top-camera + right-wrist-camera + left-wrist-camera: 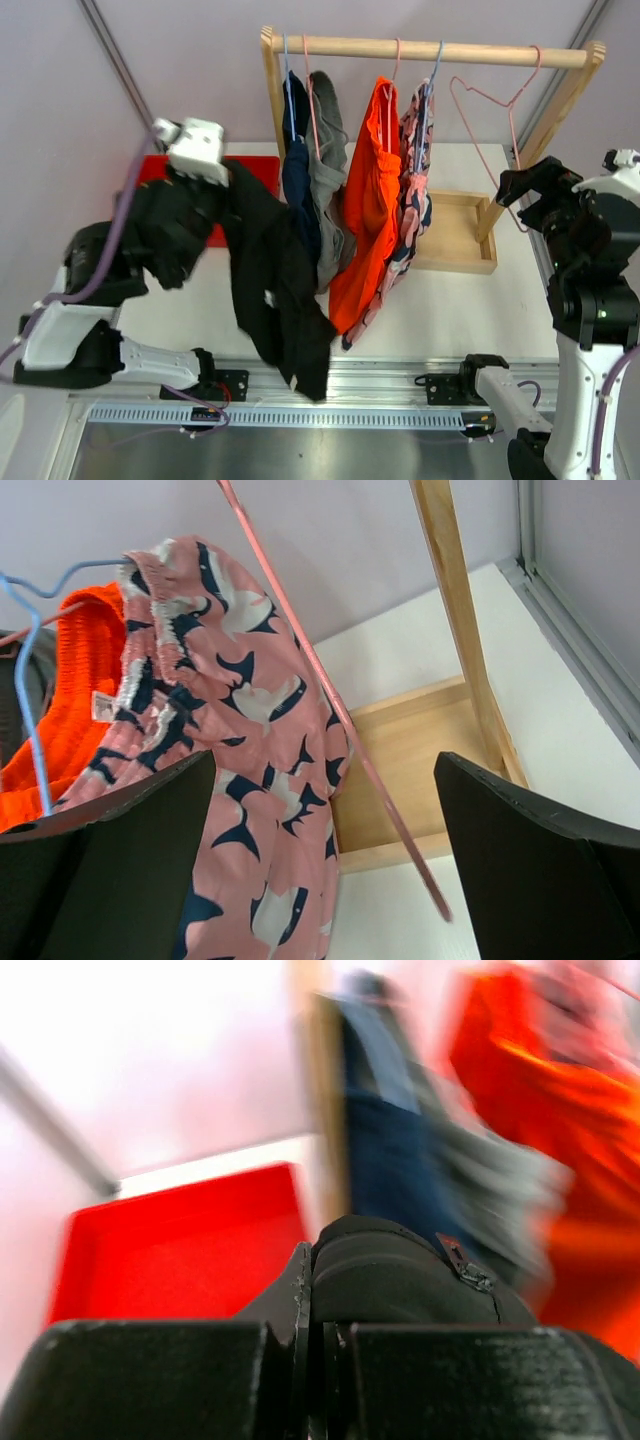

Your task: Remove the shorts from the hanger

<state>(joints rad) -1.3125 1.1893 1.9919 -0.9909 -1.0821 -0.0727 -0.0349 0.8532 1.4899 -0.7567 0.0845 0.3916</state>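
Bright, even light (left-wrist view blurry)

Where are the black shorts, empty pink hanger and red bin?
black shorts [285, 300], top view, mid cloth
empty pink hanger [375, 780], right wrist view, wire
red bin [190, 1250], left wrist view, floor

Off the rail [430, 50]: black shorts [275, 290], pinched at the upper end in the closed left gripper [315, 1360], drooping long and crumpled toward the near side. Hung side by side on the rail, left to right: navy shorts [297, 190], grey shorts [330, 190], bright orange shorts [365, 230], pink shorts [413, 190] with a dark navy pattern. All limp, in vertical folds, pressed close together.
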